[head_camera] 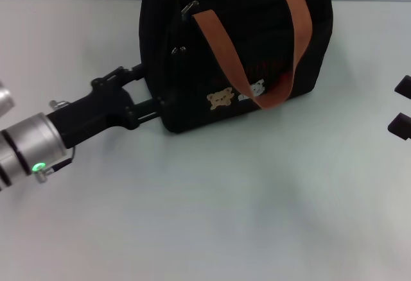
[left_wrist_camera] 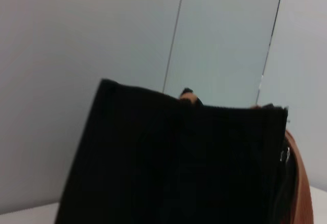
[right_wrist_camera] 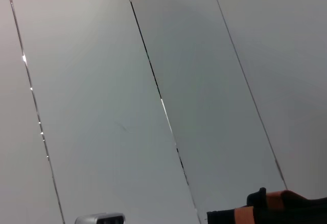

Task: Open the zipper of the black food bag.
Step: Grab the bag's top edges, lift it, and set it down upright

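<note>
The black food bag (head_camera: 237, 50) stands upright at the back middle of the white table, its orange-brown handles (head_camera: 221, 43) draped over the front above the bear and cat patches. A small silver pull tab of the zipper (head_camera: 188, 8) shows near the bag's top left corner. My left gripper (head_camera: 146, 92) is low at the bag's left end, open, with both fingertips touching the fabric. The lower middle of the left wrist view is filled by that end of the bag (left_wrist_camera: 173, 162). My right gripper (head_camera: 401, 106) sits open at the right edge, well apart from the bag.
The white table (head_camera: 225, 204) stretches bare in front of the bag and to both sides. A grey panelled wall (right_wrist_camera: 153, 81) rises behind it. A corner of the bag (right_wrist_camera: 276, 208) shows in the right wrist view.
</note>
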Available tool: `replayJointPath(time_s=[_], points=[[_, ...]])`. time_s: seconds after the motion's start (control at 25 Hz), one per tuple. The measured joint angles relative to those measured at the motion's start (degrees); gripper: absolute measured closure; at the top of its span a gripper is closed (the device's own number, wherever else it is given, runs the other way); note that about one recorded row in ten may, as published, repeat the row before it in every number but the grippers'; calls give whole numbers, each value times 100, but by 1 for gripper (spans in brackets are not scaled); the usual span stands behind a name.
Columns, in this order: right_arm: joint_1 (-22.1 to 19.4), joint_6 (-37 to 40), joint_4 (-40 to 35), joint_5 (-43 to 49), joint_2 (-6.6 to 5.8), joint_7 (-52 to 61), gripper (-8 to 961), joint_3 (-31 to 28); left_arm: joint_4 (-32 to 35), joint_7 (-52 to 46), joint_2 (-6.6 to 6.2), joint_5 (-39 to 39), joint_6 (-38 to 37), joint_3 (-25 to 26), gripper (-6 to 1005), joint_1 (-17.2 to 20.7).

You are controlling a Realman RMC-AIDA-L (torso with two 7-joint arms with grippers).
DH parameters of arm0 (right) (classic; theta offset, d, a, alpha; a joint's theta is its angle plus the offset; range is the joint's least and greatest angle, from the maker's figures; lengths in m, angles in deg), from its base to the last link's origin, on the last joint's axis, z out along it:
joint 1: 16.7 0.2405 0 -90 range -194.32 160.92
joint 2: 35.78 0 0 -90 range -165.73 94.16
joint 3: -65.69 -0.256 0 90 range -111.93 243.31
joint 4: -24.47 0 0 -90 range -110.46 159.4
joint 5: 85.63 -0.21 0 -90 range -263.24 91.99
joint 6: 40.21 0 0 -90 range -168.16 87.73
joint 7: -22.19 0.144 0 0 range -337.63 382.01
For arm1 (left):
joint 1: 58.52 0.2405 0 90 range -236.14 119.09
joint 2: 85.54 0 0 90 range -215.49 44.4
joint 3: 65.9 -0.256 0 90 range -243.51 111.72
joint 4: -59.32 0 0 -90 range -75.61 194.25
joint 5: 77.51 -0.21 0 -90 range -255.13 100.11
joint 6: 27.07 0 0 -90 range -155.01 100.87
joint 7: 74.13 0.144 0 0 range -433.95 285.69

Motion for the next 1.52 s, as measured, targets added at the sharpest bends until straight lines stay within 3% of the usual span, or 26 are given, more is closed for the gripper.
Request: replayJointPath(time_s=[0.12, 0.16, 0.56, 0.8, 1.24, 1.52], points=[[22, -25, 8, 0, 3, 1, 138, -6, -169, 92, 3, 8, 100, -8, 171, -112], [30, -26, 8, 0, 5, 1, 139, -7, -489, 307, 5, 9, 265, 4, 172, -305], [49, -39, 20, 0, 48, -20, 145, -15, -1054, 1076, 5, 293, 505, 45, 176, -481], [49, -44, 20, 0, 55, -25, 148, -19, -1068, 1089, 5, 306, 492, 42, 374, -477], [53, -103, 20, 0, 69, -30, 154, -20, -1064, 1144, 6, 303, 469, 44, 848, -463], [57, -168, 20, 0, 73, -30, 158, -20, -1047, 1145, 5, 302, 478, 44, 895, -483]])
